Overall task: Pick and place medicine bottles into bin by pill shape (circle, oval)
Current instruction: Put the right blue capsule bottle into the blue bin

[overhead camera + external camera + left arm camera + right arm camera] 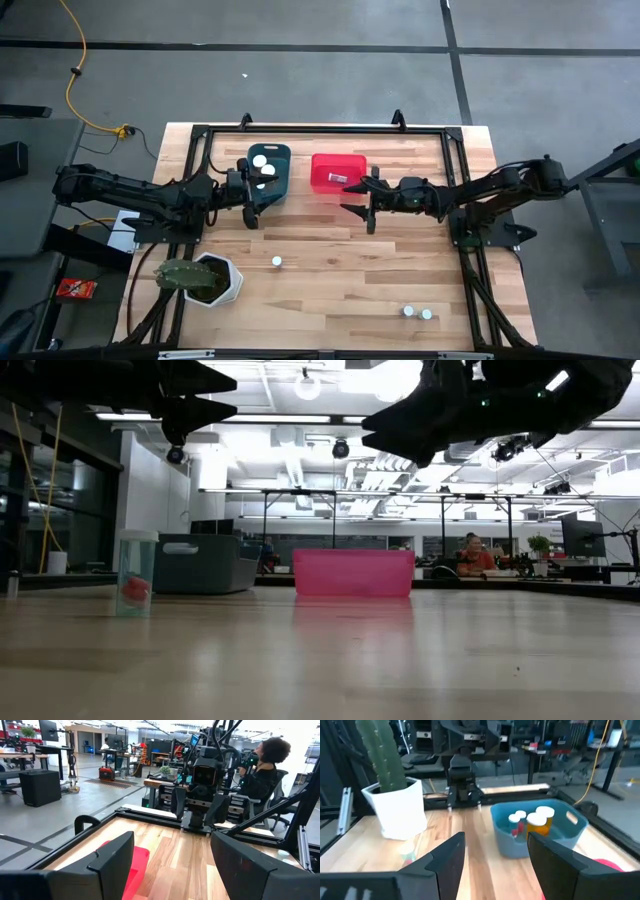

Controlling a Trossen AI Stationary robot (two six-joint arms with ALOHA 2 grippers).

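The teal bin holds four white-capped bottles; the right wrist view shows two of them are amber. The red bin stands to its right with a small thing inside. One bottle stands on the table mid-front, clear with a red pill in the low view. Two bottles stand at the front right. My left gripper is open and empty, raised by the teal bin's near side. My right gripper is open and empty, raised by the red bin's near right corner.
A white hexagonal pot with a cactus stands at the front left. A black frame rail runs along the table's far edge and sides. Bare wood lies between the bins and the front bottles. People sit in the room beyond.
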